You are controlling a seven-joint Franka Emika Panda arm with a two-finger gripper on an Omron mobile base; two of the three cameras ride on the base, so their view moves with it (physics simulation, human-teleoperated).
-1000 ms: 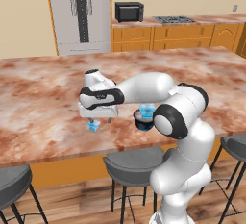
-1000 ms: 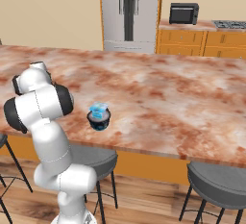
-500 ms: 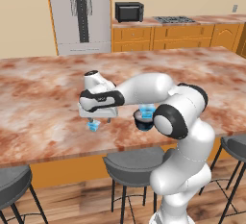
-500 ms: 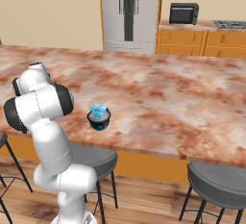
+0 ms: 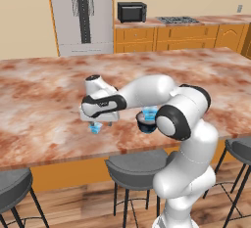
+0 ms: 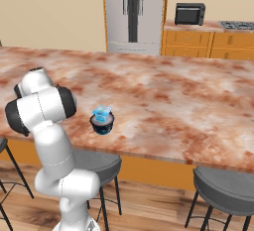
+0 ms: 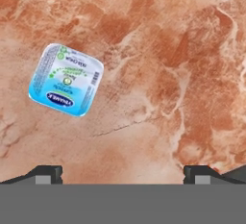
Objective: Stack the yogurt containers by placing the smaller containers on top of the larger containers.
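Note:
One small light-blue yogurt cup point(image 7: 66, 80) with a white printed top stands on the marble counter, up and to the left of my open gripper point(image 7: 122, 174) in the hand view. From the left base view, my gripper point(image 5: 99, 121) hovers just above this cup point(image 5: 95, 128), nothing between its fingers. The larger dark navy round cup point(image 5: 145, 124) stands to the right beside my arm, with another small light-blue cup point(image 5: 150, 111) sitting on top of it. The right base view shows that same stack: the dark cup point(image 6: 102, 125) carrying the blue cup point(image 6: 102, 113).
The marble island counter point(image 5: 44, 100) stretches wide, its front edge close to the cups. Grey bar stools point(image 5: 132, 166) stand below the edge. A fridge point(image 5: 81, 14) and wooden cabinets with a microwave point(image 5: 131, 11) line the back wall.

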